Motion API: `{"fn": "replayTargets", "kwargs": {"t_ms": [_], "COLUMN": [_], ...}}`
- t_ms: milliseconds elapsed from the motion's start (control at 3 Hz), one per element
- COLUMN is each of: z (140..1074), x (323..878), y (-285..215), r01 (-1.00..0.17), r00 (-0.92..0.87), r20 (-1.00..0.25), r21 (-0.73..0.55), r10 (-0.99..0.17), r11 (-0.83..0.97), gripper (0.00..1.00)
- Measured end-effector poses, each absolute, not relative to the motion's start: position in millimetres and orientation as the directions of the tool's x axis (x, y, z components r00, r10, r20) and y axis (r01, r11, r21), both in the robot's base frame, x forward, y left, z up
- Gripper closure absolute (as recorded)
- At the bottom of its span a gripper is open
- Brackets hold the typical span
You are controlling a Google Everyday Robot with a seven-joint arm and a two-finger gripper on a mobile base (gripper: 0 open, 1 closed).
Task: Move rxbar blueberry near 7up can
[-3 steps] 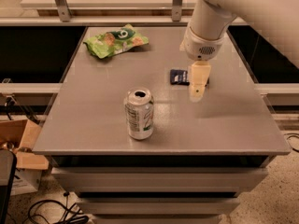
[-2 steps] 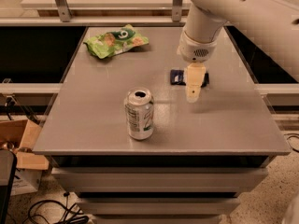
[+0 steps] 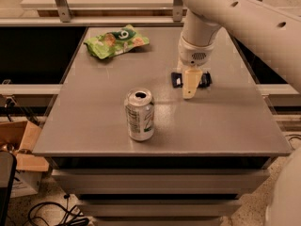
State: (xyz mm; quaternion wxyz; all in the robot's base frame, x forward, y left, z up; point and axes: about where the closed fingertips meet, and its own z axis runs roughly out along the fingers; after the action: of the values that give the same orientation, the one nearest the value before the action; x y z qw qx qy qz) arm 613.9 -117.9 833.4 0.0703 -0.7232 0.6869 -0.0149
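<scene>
The rxbar blueberry (image 3: 177,80) is a small dark navy wrapper lying flat on the grey table (image 3: 225,121), right of centre. Its middle is hidden behind my gripper (image 3: 190,84), and only its left and right ends show. The gripper hangs from the white arm and points down right over the bar, its tip at or just above the table in front of it. The 7up can (image 3: 140,114) stands upright near the table's front, left of and nearer than the bar, about a can's height away from the gripper.
A bright green chip bag (image 3: 116,41) lies at the table's back left. The white arm reaches in from the upper right. Dark gaps run along both sides of the table. A cardboard box (image 3: 21,147) and cables sit on the floor at the left.
The gripper has moved left and slightly back, from beside the bar's right end to over its middle. The can, the bar and the bag have not moved.
</scene>
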Motion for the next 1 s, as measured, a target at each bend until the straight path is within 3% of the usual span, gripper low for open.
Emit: {"fn": "replayTargets", "kwargs": {"t_ms": [667,1000], "z": [835.7,836.1], "x": [613.9,614.2], "y": [-118.9,-122.8], "r01": [-0.992,-0.992], "r00": [0.055,0.055], "r20": [-0.074,-0.075], "r21": [-0.117,-0.12], "r10": [-0.996,-0.996], "r11": [-0.046,-0.046], "gripper": [0.87,1.0]}}
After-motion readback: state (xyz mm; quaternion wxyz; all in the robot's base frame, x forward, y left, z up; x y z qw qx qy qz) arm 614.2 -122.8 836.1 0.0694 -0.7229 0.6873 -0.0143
